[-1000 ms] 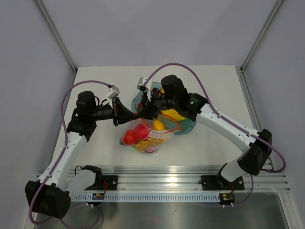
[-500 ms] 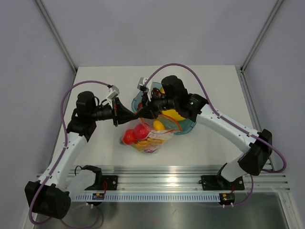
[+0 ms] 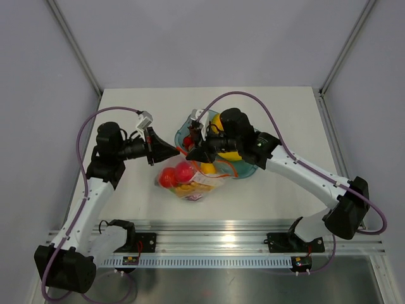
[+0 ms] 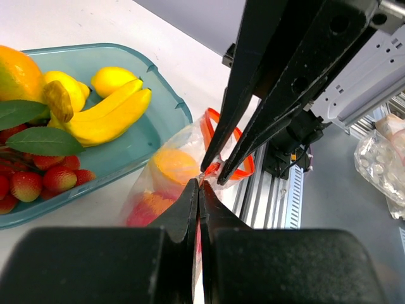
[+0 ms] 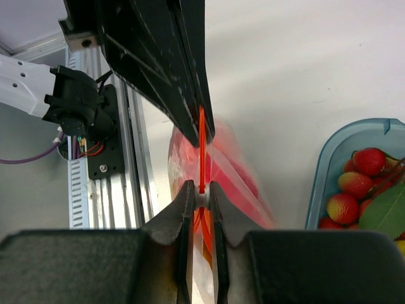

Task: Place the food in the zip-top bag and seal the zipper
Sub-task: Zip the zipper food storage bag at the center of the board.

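Beneath everything, white bench [image 3: 291,120]. Behind the bag, blue-tinted tray [image 4: 152,136], banana [image 4: 111,114] and other fruit not yet moved, crowding the right arm. Just in front, zip-top bag [image 3: 190,183], mouth lifted, red and orange food [image 3: 185,171] sagging low inside. On the zipper [image 5: 201,139], left hand [image 4: 199,187] clamped tight and right hand [image 5: 201,189] narrowly pinching the same strip just beside it, probably to hold it taut and press the seal along.

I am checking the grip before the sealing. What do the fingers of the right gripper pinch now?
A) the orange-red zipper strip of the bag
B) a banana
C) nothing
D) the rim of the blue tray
A: in the right wrist view the right gripper is closed on the thin orange-red zipper strip; the banana lies in the tray.
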Controlling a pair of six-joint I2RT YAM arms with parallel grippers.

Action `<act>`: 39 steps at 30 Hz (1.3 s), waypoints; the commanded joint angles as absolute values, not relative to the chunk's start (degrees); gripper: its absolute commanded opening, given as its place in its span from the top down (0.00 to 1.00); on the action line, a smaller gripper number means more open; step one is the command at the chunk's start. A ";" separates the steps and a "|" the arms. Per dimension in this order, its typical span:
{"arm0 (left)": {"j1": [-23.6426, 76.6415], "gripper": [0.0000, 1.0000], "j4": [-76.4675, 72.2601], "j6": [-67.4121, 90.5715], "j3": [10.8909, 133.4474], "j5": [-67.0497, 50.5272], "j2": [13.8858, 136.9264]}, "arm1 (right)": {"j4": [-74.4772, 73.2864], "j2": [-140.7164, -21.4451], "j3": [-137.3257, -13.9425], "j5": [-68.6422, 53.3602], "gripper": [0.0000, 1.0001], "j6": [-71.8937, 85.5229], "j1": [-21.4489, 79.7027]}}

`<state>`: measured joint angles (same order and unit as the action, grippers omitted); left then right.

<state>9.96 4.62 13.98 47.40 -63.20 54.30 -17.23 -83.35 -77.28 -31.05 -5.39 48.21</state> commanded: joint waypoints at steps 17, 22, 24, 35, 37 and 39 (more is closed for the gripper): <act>0.09 1.00 5.27 19.43 58.78 -41.24 52.56 | -21.89 -70.93 -63.99 -24.87 1.00 -2.91 47.81; -1.58 1.00 9.22 18.28 62.05 -37.01 52.65 | -21.18 -68.03 -59.25 -25.84 1.00 -0.36 47.90; -2.11 1.00 10.36 17.93 63.27 -35.78 52.73 | -20.83 -67.07 -58.19 -26.19 1.00 1.30 47.90; -2.81 1.00 15.11 14.77 68.29 -30.95 53.79 | -11.69 -69.42 -57.39 -32.34 1.00 8.70 50.09; -2.73 1.00 18.01 12.93 70.39 -27.62 54.14 | -9.41 -71.62 -59.49 -32.43 1.00 9.49 51.85; -2.81 1.00 20.90 11.61 71.97 -24.54 54.75 | -7.57 -75.82 -62.47 -32.96 1.00 10.89 54.40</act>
